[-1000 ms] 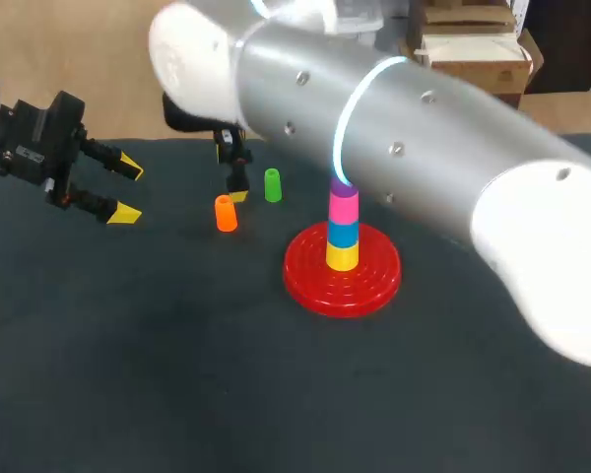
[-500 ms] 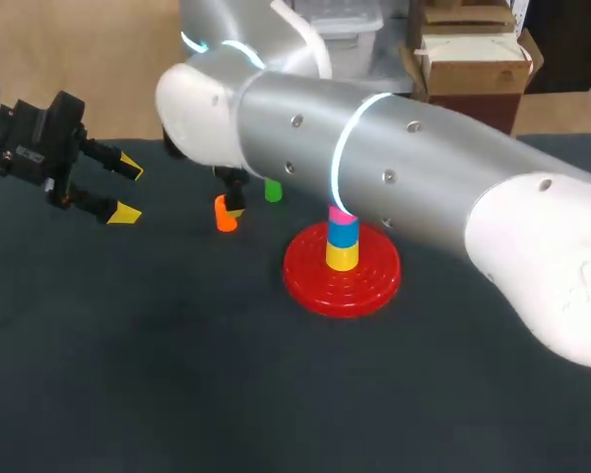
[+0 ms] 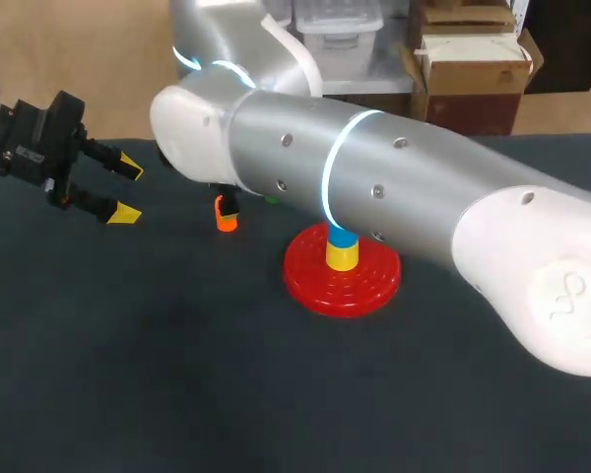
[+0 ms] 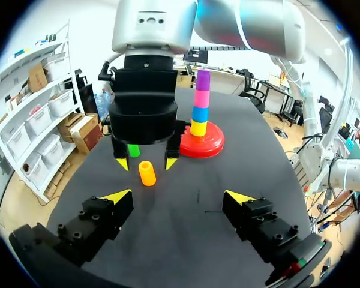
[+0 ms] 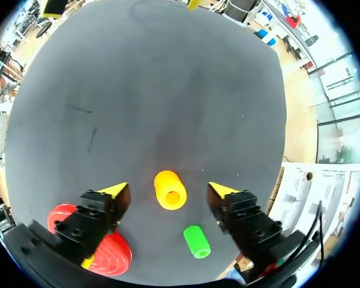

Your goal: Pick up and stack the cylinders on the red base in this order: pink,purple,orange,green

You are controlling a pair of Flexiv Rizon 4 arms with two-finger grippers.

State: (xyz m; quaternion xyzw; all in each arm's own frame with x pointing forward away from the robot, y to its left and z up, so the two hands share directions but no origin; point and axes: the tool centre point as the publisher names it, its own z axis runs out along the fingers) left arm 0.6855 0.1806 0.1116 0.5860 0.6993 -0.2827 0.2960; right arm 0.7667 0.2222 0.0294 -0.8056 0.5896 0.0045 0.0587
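Observation:
In the left wrist view the red base (image 4: 211, 143) carries a stack of yellow, blue, pink and purple cylinders (image 4: 200, 102). The orange cylinder (image 5: 170, 189) stands upright on the dark mat between the fingers of my right gripper (image 5: 168, 190), which is open with a gap on each side. The green cylinder (image 5: 197, 241) stands just behind the orange one. In the head view my right arm hides the green cylinder and the upper stack; the orange cylinder (image 3: 225, 217) peeks out below it. My left gripper (image 3: 124, 187) hangs open and empty at the far left.
My right arm (image 3: 374, 187) stretches across the table from the right and above the red base (image 3: 342, 279). The dark mat (image 3: 177, 374) covers the whole visible table top.
My right arm has come down and forward over the orange cylinder, so its fingers now flank it and stand slightly closer together. It now hides the green cylinder and upper stack. The left arm has not moved.

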